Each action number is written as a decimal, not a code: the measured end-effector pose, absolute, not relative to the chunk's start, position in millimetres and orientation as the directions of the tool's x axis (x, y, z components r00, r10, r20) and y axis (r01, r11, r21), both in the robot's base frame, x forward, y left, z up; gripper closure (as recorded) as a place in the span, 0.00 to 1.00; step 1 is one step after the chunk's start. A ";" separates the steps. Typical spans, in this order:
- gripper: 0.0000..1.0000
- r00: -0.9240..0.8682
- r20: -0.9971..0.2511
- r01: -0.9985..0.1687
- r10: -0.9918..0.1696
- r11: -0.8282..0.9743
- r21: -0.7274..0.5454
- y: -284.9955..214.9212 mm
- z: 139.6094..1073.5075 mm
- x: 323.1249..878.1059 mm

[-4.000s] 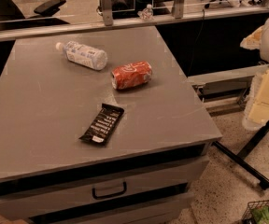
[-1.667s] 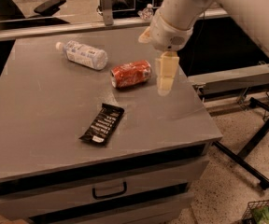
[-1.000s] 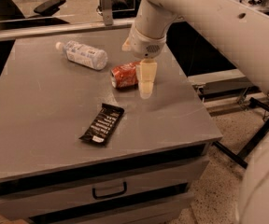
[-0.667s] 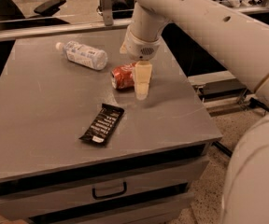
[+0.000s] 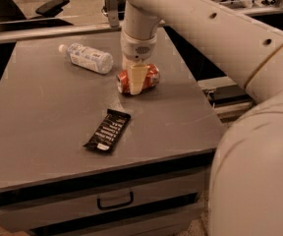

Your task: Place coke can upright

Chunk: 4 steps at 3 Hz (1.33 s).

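The coke can (image 5: 151,77) lies on its side on the grey table (image 5: 43,112), towards the back right, with its silver top pointing left. My gripper (image 5: 135,80) has come straight down onto the can's middle; a cream part of it covers the can's front. The wrist (image 5: 139,41) stands directly above the can.
A clear plastic water bottle (image 5: 87,58) with a white cap lies on its side just left of the can. A flat black snack bar wrapper (image 5: 107,131) lies nearer the front. The table's right edge is close to the can. A drawer with a handle (image 5: 115,201) is below.
The arm swung in from the right and moved left over the table. The gripper went from beside the can's right end to down over its middle. The can has not moved.
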<state>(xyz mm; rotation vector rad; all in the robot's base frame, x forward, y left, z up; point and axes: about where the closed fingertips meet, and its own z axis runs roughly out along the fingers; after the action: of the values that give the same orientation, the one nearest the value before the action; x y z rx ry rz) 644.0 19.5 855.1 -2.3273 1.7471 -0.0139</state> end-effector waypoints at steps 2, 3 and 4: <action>0.83 0.248 -0.179 -0.960 -0.952 -0.216 -0.180 11.1 883.3 650.1; 1.00 0.152 -0.408 -0.976 -0.900 -0.071 -0.207 -8.7 917.7 656.7; 1.00 0.065 -0.633 -0.977 -0.772 0.080 -0.198 -42.2 943.6 660.9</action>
<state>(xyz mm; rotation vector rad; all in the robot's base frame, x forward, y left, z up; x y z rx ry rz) 660.9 -42.2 943.6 -1.7343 1.7497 0.4292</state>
